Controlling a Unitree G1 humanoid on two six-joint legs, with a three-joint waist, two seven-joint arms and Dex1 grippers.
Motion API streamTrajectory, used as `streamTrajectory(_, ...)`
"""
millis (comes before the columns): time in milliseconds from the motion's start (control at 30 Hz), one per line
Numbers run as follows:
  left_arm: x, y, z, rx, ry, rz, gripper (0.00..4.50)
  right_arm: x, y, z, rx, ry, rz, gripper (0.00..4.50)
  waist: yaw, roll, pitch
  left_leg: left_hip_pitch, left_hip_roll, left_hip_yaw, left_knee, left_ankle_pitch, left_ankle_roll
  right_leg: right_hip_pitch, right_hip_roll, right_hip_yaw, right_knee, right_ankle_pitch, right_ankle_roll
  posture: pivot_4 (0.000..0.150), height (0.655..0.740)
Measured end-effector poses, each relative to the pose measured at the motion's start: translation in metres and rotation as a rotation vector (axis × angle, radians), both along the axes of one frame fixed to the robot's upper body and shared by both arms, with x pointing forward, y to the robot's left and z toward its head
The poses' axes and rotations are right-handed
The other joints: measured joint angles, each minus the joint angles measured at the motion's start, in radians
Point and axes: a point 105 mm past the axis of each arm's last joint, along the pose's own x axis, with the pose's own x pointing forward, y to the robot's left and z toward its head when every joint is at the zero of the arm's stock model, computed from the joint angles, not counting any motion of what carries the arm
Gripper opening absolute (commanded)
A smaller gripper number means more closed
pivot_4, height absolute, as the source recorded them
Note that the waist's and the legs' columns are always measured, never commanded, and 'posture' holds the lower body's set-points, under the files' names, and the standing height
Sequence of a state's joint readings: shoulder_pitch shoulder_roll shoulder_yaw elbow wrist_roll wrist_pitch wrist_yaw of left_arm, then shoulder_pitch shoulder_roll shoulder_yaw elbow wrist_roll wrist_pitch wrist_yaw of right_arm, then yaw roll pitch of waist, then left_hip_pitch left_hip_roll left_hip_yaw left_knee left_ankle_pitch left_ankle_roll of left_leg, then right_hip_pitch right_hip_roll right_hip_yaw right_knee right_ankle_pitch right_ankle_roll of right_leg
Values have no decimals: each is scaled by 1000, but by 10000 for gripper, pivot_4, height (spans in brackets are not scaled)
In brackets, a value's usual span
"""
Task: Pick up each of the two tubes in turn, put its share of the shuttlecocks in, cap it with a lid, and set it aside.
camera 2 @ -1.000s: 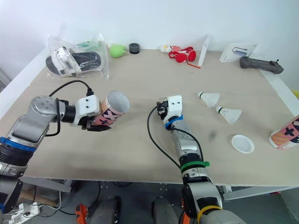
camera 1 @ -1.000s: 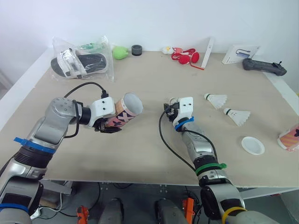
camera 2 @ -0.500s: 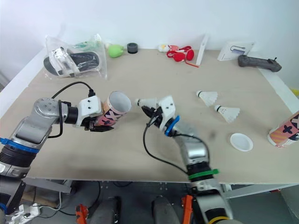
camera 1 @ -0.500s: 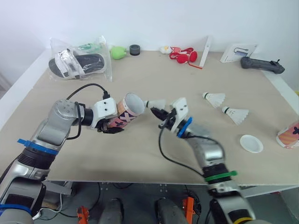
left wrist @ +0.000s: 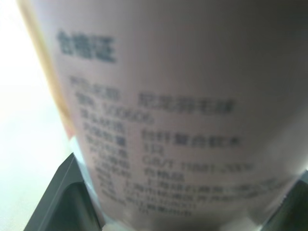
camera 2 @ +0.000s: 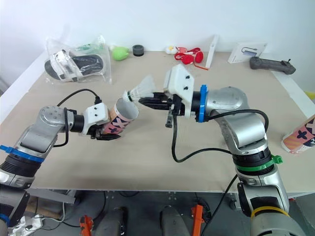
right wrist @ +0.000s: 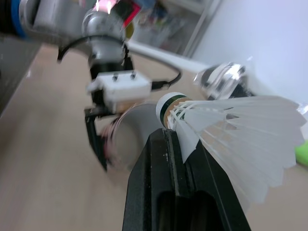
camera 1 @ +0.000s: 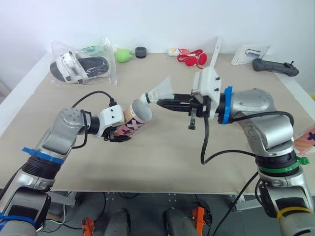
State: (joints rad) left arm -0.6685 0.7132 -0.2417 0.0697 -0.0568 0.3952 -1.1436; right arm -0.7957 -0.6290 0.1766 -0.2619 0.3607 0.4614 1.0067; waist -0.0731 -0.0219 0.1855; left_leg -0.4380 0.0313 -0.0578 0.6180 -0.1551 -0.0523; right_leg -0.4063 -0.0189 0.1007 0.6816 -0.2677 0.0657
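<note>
My left gripper [camera 1: 119, 133] is shut on a pink patterned tube [camera 1: 133, 119], held tilted low over the table, its open mouth facing right and upward. In the left wrist view the tube's printed label [left wrist: 183, 110] sits between the fingers [left wrist: 62, 202]. My right gripper [camera 1: 161, 102] is shut on a white shuttlecock [camera 1: 161, 90], raised just right of and above the tube's mouth, cork end toward the tube. The right wrist view shows the shuttlecock [right wrist: 231, 130] clamped by its feather skirt, with the tube's mouth [right wrist: 130, 139] beyond. A second pink tube [camera 2: 298, 137] lies at the table's right edge.
Along the back of the table lie bagged sandals [camera 1: 83, 64], a green object [camera 1: 122, 55], a black disc [camera 1: 141, 51], a red item [camera 1: 193, 59], a white box [camera 1: 251, 54] and a black controller [camera 1: 278, 69]. My right forearm and its cable span the table's right half.
My right arm has risen from the table and swung left with the shuttlecock, bringing its cork close to the tube's mouth. The left gripper with the tube has barely moved.
</note>
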Motion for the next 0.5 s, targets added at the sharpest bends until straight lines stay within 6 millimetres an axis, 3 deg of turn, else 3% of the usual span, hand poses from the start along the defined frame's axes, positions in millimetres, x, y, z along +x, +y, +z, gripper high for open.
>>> streamTrajectory(100, 0, -1, -1, -4, 6, 1, 29345, 1, 5, -18, -71, 7, -7, 999, 0, 0, 0, 0, 0, 0, 0, 0, 0, 0, 0, 0, 0, 0, 0, 1500, 7400)
streamTrajectory(200, -1, -3, -2, -10, 8, -4, 29345, 1, 7, -20, -76, -3, -5, 999, 0, 0, 0, 0, 0, 0, 0, 0, 0, 0, 0, 0, 0, 0, 0, 1500, 7400)
streamTrajectory(233, -1, -3, -2, -11, 9, -4, 29345, 1, 7, -20, -75, -4, -3, 5362, 0, 0, 0, 0, 0, 0, 0, 0, 0, 0, 0, 0, 0, 0, 0, 1500, 7400)
streamTrajectory(300, -1, -4, -2, -12, 9, -5, 29345, 0, 10, -20, -65, -4, 6, 9975, 0, 0, 0, 0, 0, 0, 0, 0, 0, 0, 0, 0, 0, 0, 0, 1500, 7400)
streamTrajectory(400, -1, -4, -2, -13, 9, -6, 29345, -1, 14, -20, -43, 16, 21, 22819, 0, 0, 0, 0, 0, 0, 0, 0, 0, 0, 0, 0, 0, 0, 0, 1500, 7400)
streamTrajectory(467, -1, -4, -2, -13, 9, -6, 29345, -3, 16, -18, -25, 30, 29, 25271, 0, 0, 0, 0, 0, 0, 0, 0, 0, 0, 0, 0, 0, 0, 0, 1500, 7400)
streamTrajectory(500, -1, -5, -2, -15, 10, -7, 29345, -8, 16, -13, 18, 50, 40, 32364, 0, 0, 0, 0, 0, -1, 0, 0, 0, 0, 0, -1, 0, 0, 0, 1500, 7400)
